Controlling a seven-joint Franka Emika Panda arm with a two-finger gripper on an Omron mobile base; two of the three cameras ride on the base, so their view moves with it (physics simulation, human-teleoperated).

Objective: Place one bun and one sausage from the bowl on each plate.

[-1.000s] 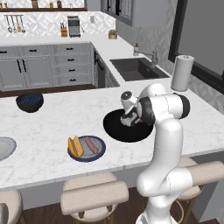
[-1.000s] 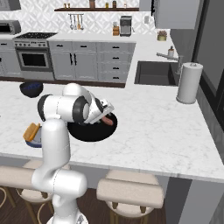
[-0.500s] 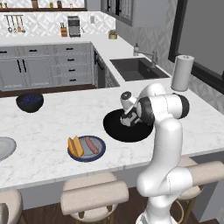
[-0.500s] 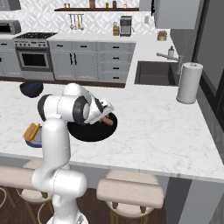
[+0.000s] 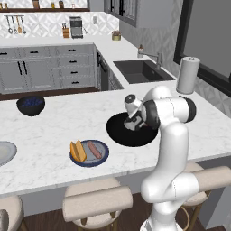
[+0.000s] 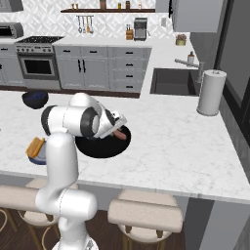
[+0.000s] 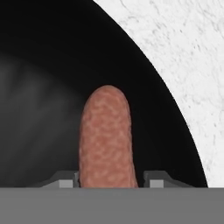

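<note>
Since a second ago the gripper (image 7: 108, 180) has closed onto the sausage (image 7: 106, 135), with a fingertip (image 7: 64, 181) touching each side. From the left, the light grey plate (image 5: 3, 152), then the dark blue plate (image 5: 89, 152) with bun and sausage, then the black bowl (image 5: 122, 131) under the hand.

Two sausages (image 7: 105, 138) (image 5: 94, 149); one bun (image 5: 77, 151); two plates (image 5: 101, 158) (image 5: 3, 152); two bowls (image 5: 118, 128) (image 5: 30, 105).
</note>
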